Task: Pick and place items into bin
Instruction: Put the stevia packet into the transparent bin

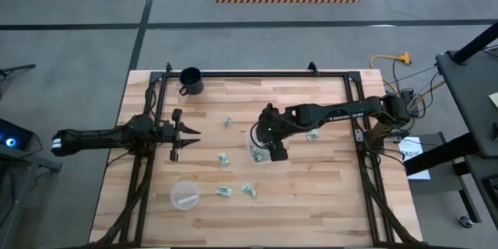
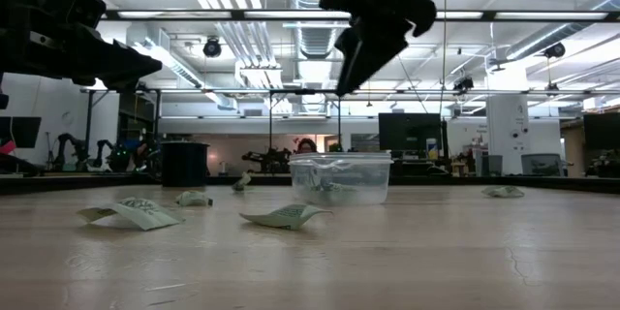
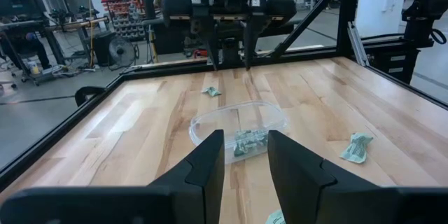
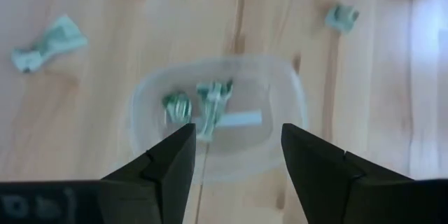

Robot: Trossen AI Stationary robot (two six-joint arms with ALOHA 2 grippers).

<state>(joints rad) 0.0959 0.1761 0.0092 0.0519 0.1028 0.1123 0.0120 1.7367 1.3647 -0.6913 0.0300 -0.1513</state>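
The clear plastic cup [image 1: 257, 152] stands mid-table with a few pale-green wrapped pieces [image 4: 210, 105] inside. My right gripper [image 4: 238, 154] hangs open directly above the cup [image 4: 217, 115], well clear of its rim in the low view [image 2: 354, 73], holding nothing. More wrapped pieces lie loose on the wood: one [image 1: 229, 122] beyond the cup, one [image 1: 223, 158] to its left, two [image 1: 224, 191] [image 1: 249, 190] nearer the front, one [image 1: 313, 135] to its right. My left gripper [image 1: 191, 132] waits open at the table's left, pointing at the cup [image 3: 238, 129].
A black mug [image 1: 191, 80] stands near the far left corner. A flatter clear dish [image 1: 184, 195] sits front-left. A black frame rail [image 1: 257, 74] runs along the table's far edge and sides. Bare wood [image 1: 327, 194] lies to the front right.
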